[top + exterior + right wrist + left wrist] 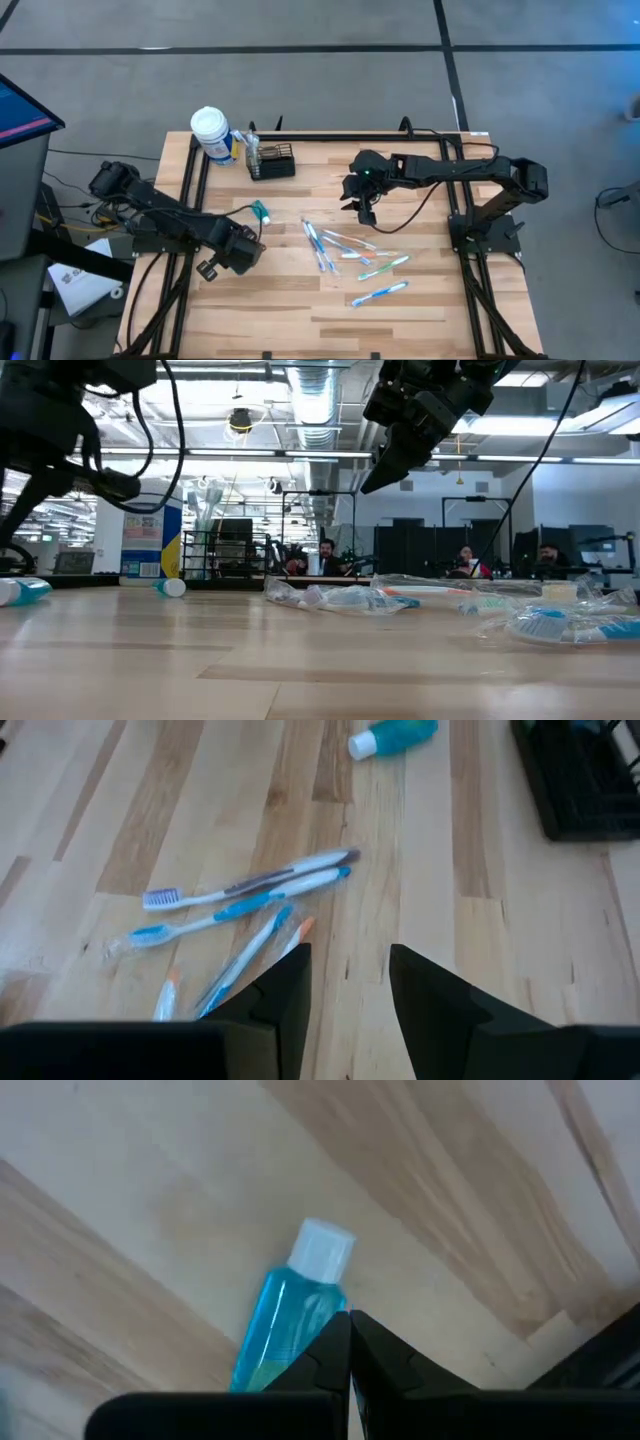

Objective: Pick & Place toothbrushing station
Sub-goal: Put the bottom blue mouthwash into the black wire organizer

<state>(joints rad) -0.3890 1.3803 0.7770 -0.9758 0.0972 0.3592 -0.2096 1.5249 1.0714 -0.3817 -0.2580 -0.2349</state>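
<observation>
The black wire-mesh caddy [272, 161] stands on its base at the table's far side, next to a large white-capped bottle [211, 132]; it also shows in the right wrist view [585, 780] and the low view [215, 545]. My right gripper [361, 208] is open and empty. It hangs above the table [348, 990] to the right of the caddy, just behind the loose toothbrushes [345, 252]. My left gripper [250, 240] is shut and empty [350, 1342]. It is raised near a small blue bottle [290, 1315] that lies on its side.
Several wrapped toothbrushes [245, 895] lie scattered mid-table. The small blue bottle with a white cap [260, 211] lies between the two grippers, nearer than the caddy. Bare wood lies along the near edge [300, 320]. People sit in the room beyond [325, 555].
</observation>
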